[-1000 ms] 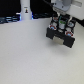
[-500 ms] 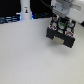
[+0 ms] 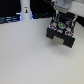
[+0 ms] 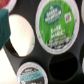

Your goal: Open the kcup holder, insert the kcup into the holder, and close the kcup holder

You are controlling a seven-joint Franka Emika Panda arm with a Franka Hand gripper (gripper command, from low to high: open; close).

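Exterior view: the kcup holder, a black box, sits on the white bench near its far edge, toward the exterior view's right. Round pods show on the holder's top. My arm hangs right above it, and my gripper is hidden against the holder, so I cannot tell whether it is spread or closed. A tall white post stands at the bench's far edge, well apart from the holder.

Wrist view: close on the holder top. The kcup with its green lid sits in a round slot. Beside it an empty pale slot; another pod is partly cut off. A blurred green shape sits at the frame edge; I can't tell what it is.
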